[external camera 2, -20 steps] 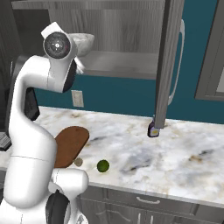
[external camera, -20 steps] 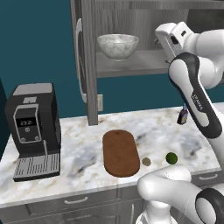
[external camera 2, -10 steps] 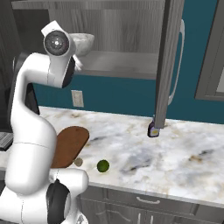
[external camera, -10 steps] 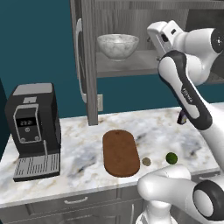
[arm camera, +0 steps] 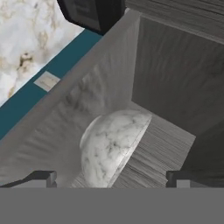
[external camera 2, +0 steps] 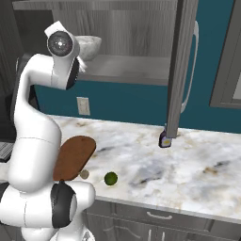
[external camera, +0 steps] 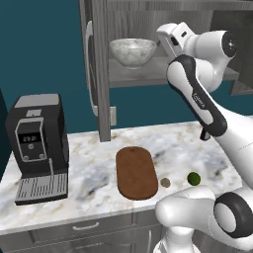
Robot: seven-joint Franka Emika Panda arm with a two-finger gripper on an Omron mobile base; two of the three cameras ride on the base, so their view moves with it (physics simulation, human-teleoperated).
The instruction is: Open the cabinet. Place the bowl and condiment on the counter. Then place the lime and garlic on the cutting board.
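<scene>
The cabinet stands open, and the marbled bowl sits on its shelf. My gripper is at shelf height just right of the bowl's rim. In the hand view the bowl lies between and beyond my spread fingertips, with my gripper open and holding nothing. The dark condiment stands on the counter under the open right door. The lime and garlic lie on the counter right of the cutting board.
A black coffee machine stands at the counter's left end. The open left door hangs left of the bowl, the right door hangs over the condiment. A wall outlet sits below the shelf.
My hand has moved left along the shelf, closer to the bowl. The jaws stayed open and nothing on the counter moved.
</scene>
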